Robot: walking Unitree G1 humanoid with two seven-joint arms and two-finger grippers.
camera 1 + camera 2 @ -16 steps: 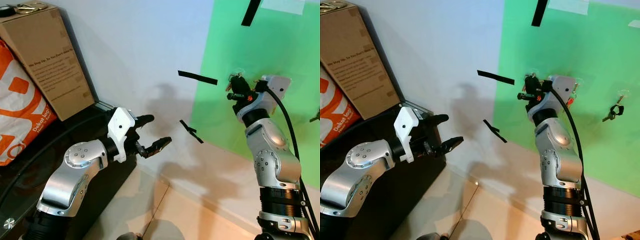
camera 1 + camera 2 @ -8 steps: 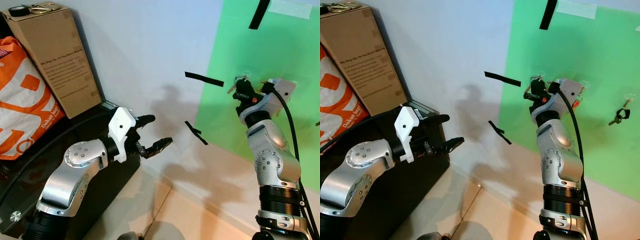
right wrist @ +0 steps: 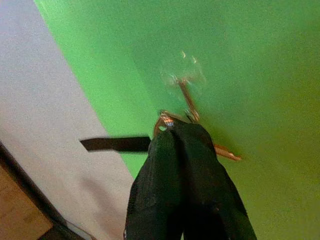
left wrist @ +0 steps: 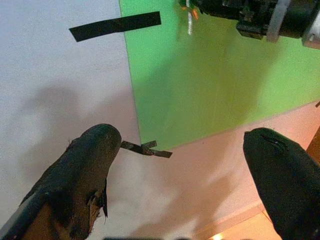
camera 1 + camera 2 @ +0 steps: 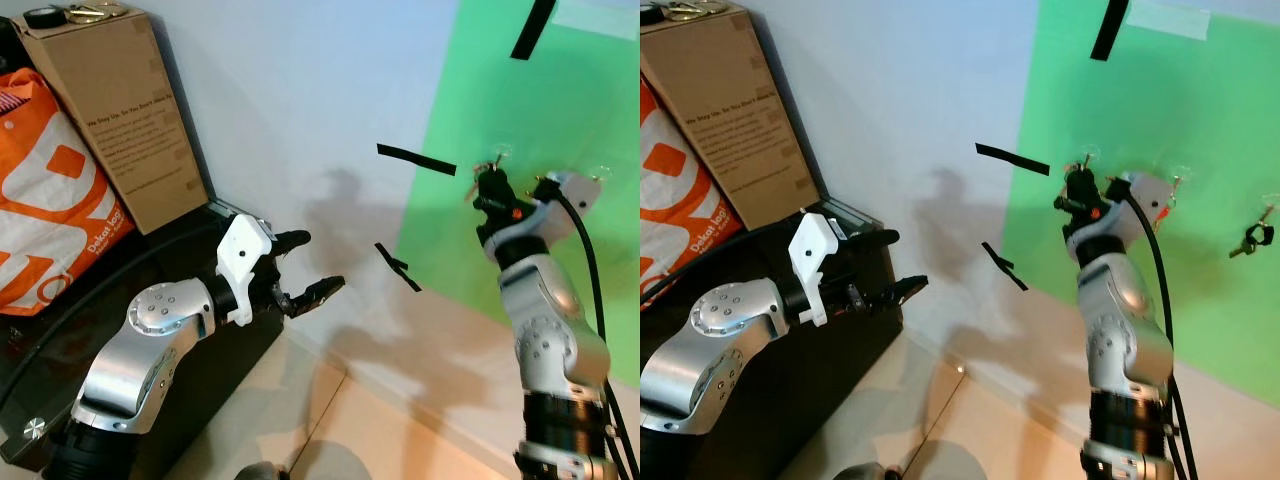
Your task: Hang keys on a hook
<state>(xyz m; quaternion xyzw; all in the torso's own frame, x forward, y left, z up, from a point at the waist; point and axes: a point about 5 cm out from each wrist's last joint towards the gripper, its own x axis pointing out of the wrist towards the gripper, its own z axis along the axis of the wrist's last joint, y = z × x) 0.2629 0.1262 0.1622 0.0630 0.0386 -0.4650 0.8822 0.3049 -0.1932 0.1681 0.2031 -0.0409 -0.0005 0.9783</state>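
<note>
While right hand (image 3: pixel 182 131) pinches keys (image 3: pixel 165 121), 1 clear hook (image 3: pixel 183 75) above

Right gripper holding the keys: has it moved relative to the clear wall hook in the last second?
Yes. The right gripper has moved slightly down from the clear hook.

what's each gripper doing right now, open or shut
Left gripper: open, holding nothing, out in front of the wall.
Right gripper: shut on the keys, at the clear hook on the green sheet.

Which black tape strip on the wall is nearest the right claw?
The horizontal black tape strip straddling the green sheet's edge, just left of the right claw; the others sit above and below.
</note>
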